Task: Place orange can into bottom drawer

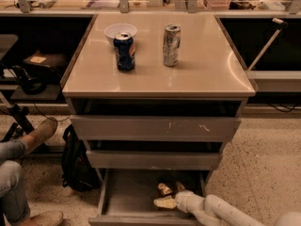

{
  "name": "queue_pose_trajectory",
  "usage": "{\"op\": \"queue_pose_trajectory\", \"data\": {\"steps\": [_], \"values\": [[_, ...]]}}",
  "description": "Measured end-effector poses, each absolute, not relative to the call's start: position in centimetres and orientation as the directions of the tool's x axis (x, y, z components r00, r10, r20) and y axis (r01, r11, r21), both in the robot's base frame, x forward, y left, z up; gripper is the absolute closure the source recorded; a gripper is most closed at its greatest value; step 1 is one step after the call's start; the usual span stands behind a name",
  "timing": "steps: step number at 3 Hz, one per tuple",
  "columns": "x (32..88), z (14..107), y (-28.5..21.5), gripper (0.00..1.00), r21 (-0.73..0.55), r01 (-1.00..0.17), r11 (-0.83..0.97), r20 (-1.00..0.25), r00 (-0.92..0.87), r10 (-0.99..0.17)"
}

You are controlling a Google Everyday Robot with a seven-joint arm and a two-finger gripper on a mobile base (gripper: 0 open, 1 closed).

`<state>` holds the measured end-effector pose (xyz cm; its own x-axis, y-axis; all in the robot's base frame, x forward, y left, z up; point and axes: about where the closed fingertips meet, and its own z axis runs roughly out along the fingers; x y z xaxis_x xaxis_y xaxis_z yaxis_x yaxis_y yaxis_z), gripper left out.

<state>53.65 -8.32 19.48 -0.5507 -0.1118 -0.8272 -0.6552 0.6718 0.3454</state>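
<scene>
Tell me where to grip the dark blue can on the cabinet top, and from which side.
Grip the dark blue can around its mid-body, coming from the front: it stands upright, with the white bowl close behind it. The claw is down in the bottom drawer, beside the orange can.
</scene>
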Motion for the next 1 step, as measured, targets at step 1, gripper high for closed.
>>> {"op": "queue_pose_trajectory", "data": {"steps": [1], "values": [[53.65,19.48,-8.32,0.0,0.345,-0.655,0.672,-0.827,-0.551,-0.112]]}}
